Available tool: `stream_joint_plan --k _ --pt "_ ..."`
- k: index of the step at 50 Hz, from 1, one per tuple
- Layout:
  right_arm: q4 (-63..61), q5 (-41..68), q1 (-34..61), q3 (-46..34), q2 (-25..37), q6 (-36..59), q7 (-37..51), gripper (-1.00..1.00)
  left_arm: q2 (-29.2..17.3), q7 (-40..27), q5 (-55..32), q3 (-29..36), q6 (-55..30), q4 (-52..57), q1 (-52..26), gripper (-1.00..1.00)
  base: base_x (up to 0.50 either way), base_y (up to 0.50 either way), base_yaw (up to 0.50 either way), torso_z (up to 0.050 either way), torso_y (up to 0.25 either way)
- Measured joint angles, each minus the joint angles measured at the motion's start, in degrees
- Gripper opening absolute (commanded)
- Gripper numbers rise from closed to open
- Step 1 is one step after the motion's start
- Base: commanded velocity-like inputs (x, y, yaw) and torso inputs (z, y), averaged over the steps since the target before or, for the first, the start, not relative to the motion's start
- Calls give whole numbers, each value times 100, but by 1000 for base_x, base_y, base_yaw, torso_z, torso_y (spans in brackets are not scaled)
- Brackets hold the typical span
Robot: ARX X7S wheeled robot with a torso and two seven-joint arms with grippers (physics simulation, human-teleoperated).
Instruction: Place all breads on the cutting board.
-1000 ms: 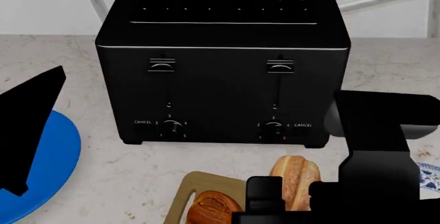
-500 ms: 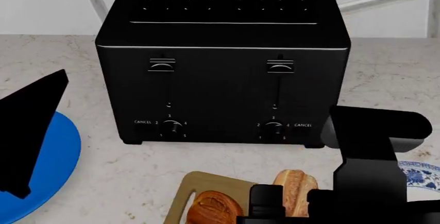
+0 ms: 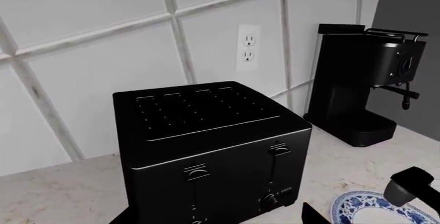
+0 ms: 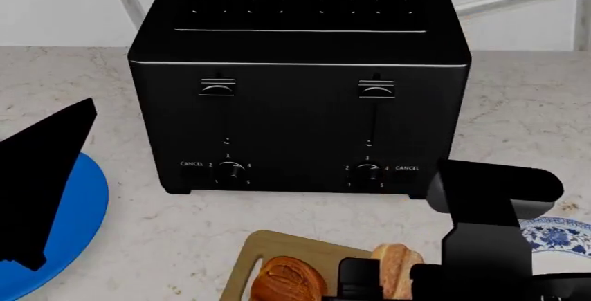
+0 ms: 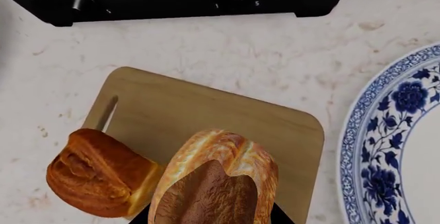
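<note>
The cutting board (image 5: 206, 116) lies in front of the toaster, handle slot to one side; it also shows in the head view (image 4: 268, 249). A dark golden bread (image 5: 96, 175) sits on the board's slot end, partly over its edge, and shows in the head view (image 4: 288, 280). My right gripper (image 5: 209, 221) is shut on a paler crusty bread (image 5: 220, 183) and holds it over the middle of the board; I cannot tell whether it touches. In the head view this gripper (image 4: 388, 286) and its bread (image 4: 397, 270) are at the bottom. My left gripper (image 3: 213, 222) is open and empty, facing the toaster.
A large black toaster (image 4: 295, 86) stands right behind the board. A plain blue plate (image 4: 79, 211) lies at the left under my left arm. A blue-and-white patterned plate (image 5: 399, 147) lies right of the board. A black coffee machine (image 3: 364, 95) stands by the tiled wall.
My right gripper has moved nearer and lower with the pale bread, which now shows less above the arm. The patterned plate has come further into view. The left arm has barely shifted.
</note>
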Motion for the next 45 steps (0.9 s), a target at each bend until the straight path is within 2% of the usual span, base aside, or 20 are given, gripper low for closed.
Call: stream_joint_plan --k 23,24,37,45 --pt "222 -211 -307 -119 -139 -76 -248 -100 -24 60 47 16 25 2 61 100 0 0 0 0 0" --pt "224 -212 -307 -120 -141 -75 -250 100 -26 62 47 16 27 3 63 100 0 0 0 0 0" --pt "66 -177 -137 -15 -53 52 -74 100 -37 76 53 26 44 13 72 100 0 0 0 0 0" --pt "-239 188 554 303 132 280 449 100 -33 76 53 41 53 21 64 100 0 0 0 0 0"
